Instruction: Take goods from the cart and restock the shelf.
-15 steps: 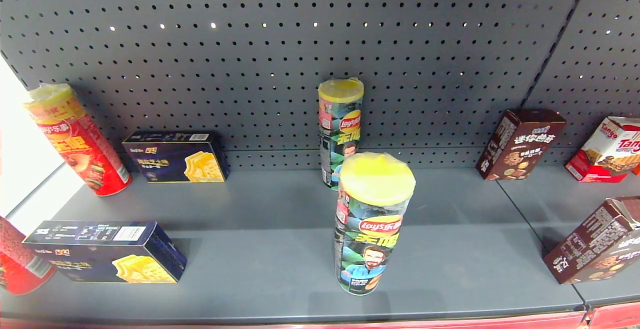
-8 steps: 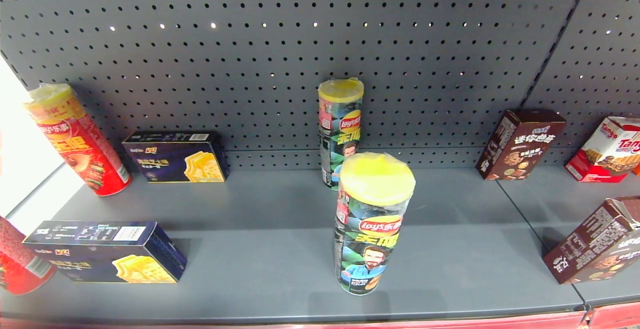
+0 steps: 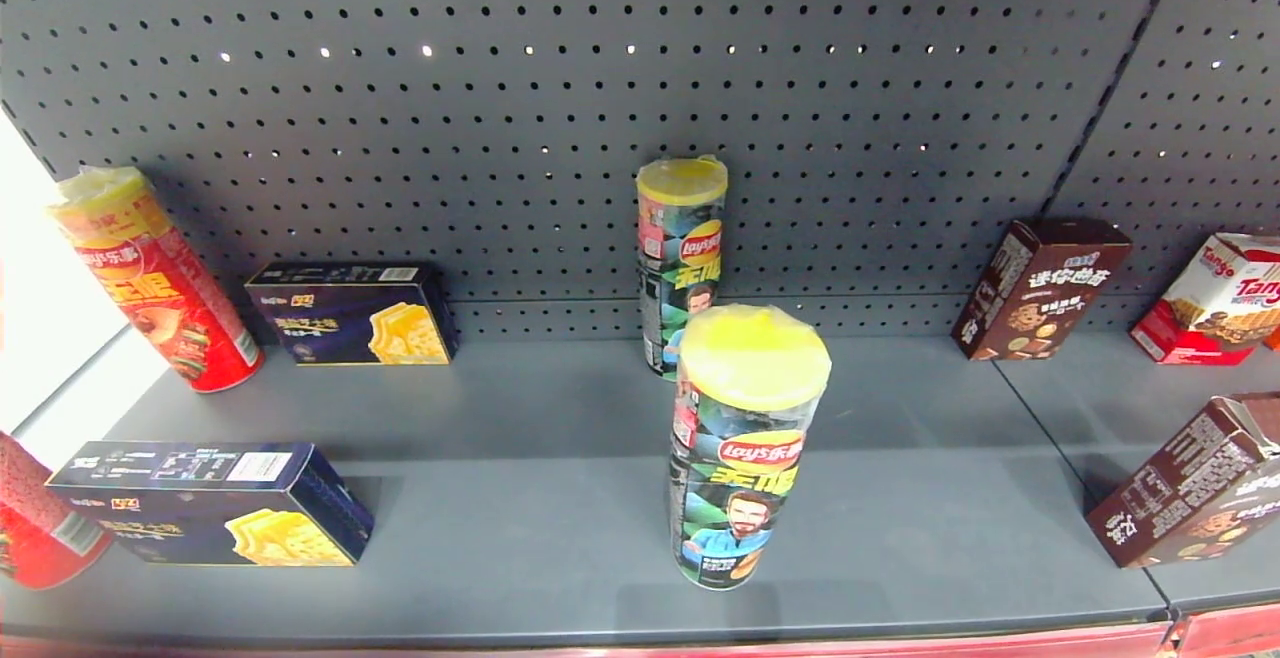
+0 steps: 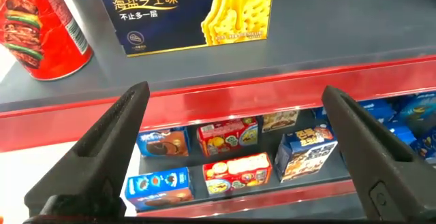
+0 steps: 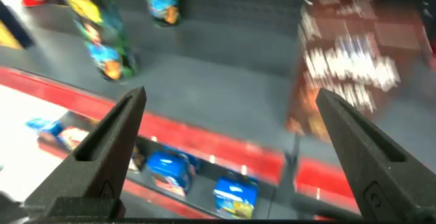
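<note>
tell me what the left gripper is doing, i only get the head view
Observer: The left gripper is open and empty, facing the shelf's red front edge in front of the dark blue box.
Operator: and the right one
Observer: The right gripper is open and empty too, facing the same edge, with the brown box to one side ahead of it.
Operator: anything under this shelf
Observer: Yes, a lower shelf holds small blue and red boxes.

I see a grey shelf, its back panel dotted with holes. The front chip can is green, yellow-lidded.
</note>
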